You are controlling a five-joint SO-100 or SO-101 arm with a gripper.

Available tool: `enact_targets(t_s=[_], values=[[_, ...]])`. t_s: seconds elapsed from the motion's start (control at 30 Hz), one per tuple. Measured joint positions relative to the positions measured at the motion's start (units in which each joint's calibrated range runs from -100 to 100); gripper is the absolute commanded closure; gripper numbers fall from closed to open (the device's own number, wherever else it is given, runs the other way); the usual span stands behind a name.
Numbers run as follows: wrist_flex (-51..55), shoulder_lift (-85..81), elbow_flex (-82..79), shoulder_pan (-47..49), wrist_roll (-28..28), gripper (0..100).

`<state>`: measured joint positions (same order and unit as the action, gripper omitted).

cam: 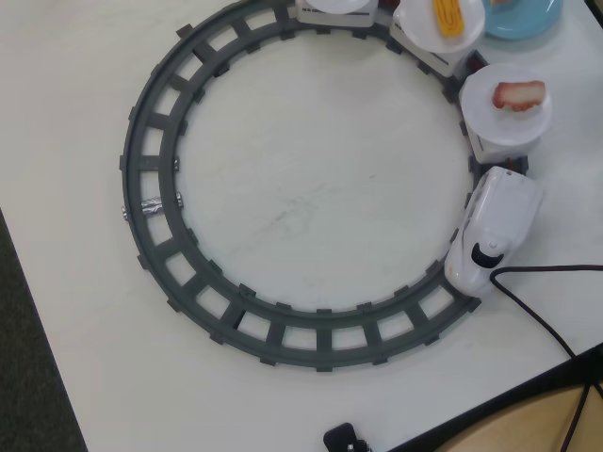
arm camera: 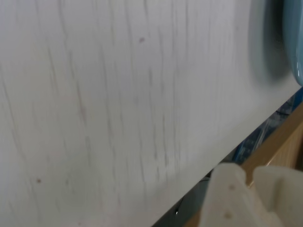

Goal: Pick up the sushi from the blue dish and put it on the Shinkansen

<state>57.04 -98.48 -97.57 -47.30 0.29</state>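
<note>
At the overhead view's top-right corner, blue dish (cam: 524, 21) holding sushi (cam: 500, 3), Shinkansen (cam: 492, 231) on grey track (cam: 151, 160), hand (arm camera: 249, 177) slightly apart over the white surface (arm camera: 118, 94).

A grey ring track (cam: 151, 202) lies on a white table (cam: 301, 202) in the overhead view. On the track's left side sits a small silver patch (cam: 153, 205). A black cable (cam: 546, 301) curves across the table at the right. A small black object (cam: 344, 439) rests at the near edge. Dark floor (cam: 28, 377) borders the table's left.
</note>
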Motion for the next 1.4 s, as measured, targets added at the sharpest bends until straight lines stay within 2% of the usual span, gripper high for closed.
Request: enact_targets(t_s=[0.57, 0.7, 0.83, 1.0, 1.23, 1.4], values=[[0.00, 0.00, 0.00, -1.10, -0.05, 97], [0.09, 0.00, 0.81, -6.22, 0.00, 86], [0.79, 0.00, 7.11, -9.93, -0.05, 78], [4.64, 0.00, 18.64, -10.63, 0.00, 78], [10.06, 9.43, 31.70, -2.13, 1.62, 78], [11.02, 22.40, 43.76, -1.18, 2.67, 78]])
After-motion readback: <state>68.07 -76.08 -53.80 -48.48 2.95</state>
